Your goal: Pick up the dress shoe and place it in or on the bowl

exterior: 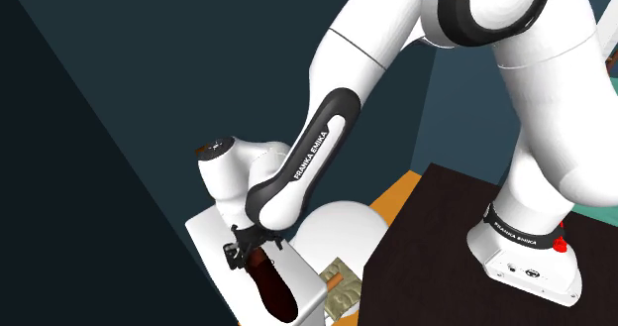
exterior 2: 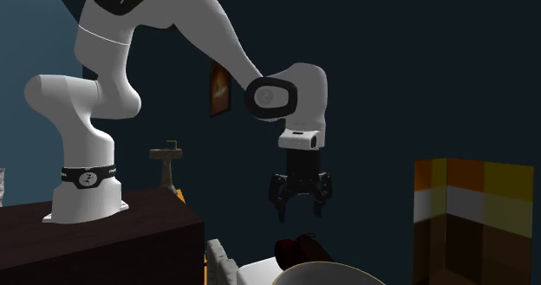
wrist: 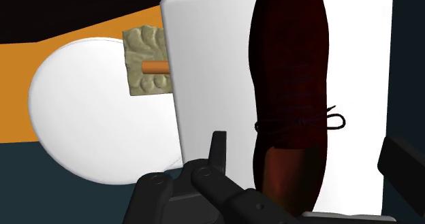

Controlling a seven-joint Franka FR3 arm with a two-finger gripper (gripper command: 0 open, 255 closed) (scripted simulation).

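The gripper (exterior 2: pixel 299 212) is being held released, its jaws spread wide and nothing being clasped between them. The dress shoe (wrist: pixel 289 73), dark brown with a thin dark lace, is lying directly beneath the gripper on a white block (wrist: pixel 211 66), with its length running away from the gripper. In the wrist view the black fingers (wrist: pixel 218 151) are being shown well apart, one on each side of the shoe, and neither is touching it. In the second exterior view a gap is being shown between the fingertips and the shoe below them. The white bowl (wrist: pixel 82 127) is sitting on an orange surface (wrist: pixel 68 39) off to one side of the gripper, just beside the block. A beige lumpy piece (wrist: pixel 143 86) with an orange rod is lying against the block's edge, overlapping the bowl.
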